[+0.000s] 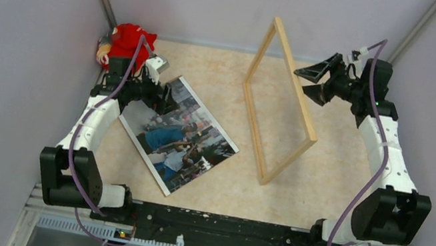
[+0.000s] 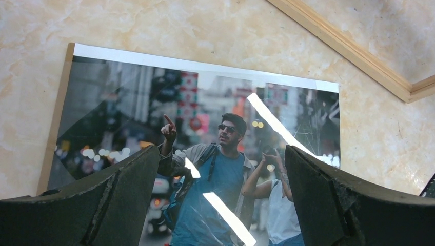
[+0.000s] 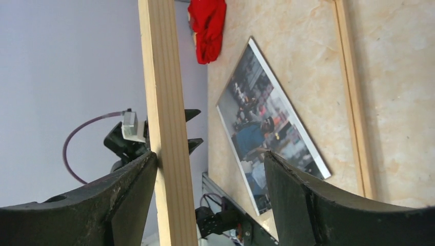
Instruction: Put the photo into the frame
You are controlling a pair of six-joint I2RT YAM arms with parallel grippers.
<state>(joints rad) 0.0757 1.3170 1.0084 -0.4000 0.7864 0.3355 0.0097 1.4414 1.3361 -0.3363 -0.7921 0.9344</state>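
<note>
Currently the photo (image 1: 182,137), a large glossy street-scene print with a thin white border, is lying face up and skewed on the left half of the beige marbled tabletop (image 1: 330,163), one corner pointing at the near edge. From the left wrist, a brown strip is showing under one side of it.

The frame (image 1: 255,134), thin light-wood and rectangular, is standing on one long side near the tabletop's middle, apart from the photo.

- Right gripper (image 1: 302,81): sitting at the raised rail with fingers spread. The rail is lying against one finger with a clear gap to the other, so it is gripping nothing.
- Left gripper (image 2: 220,148): hovering wide open over the photo, carrying nothing.
- Red plush toy (image 1: 130,40): sitting in the far left corner.

Risk, as I judge it: the frame is balancing on a thin edge with nothing clamping it. A nudge from the right fingers could be tipping it flat, perhaps onto the photo.
</note>
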